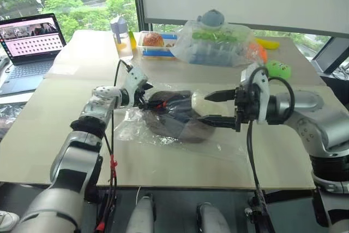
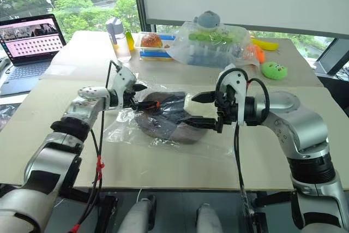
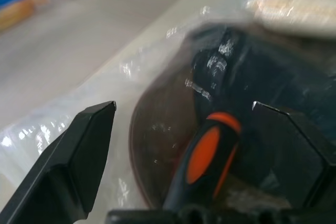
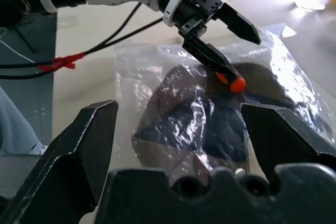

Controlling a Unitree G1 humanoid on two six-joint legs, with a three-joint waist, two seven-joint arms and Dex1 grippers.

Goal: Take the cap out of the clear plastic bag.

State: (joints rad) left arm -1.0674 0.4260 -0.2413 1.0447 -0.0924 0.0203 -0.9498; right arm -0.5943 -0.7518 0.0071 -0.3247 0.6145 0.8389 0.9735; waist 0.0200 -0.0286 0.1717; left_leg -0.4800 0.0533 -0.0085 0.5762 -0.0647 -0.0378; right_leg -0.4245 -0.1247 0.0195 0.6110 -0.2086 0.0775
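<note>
Cap (image 1: 173, 114) inside clear plastic bag (image 1: 163, 135), lying between left gripper (image 4: 226, 45) and right gripper (image 1: 217, 107); both jaws open, apparently gripping nothing.

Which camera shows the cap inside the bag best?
The right wrist view: the cap lies whole inside the clear plastic bag, between that hand's open fingers. The eye views show it smaller, partly behind both hands. The left wrist view shows a blurred close-up of its brown brim and dark panels.

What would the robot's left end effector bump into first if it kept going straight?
Probably the black and orange tool handle, with the clear crinkly plastic bag and the brown and black fabric cap just behind it. The open left end effector aims right at them.
</note>
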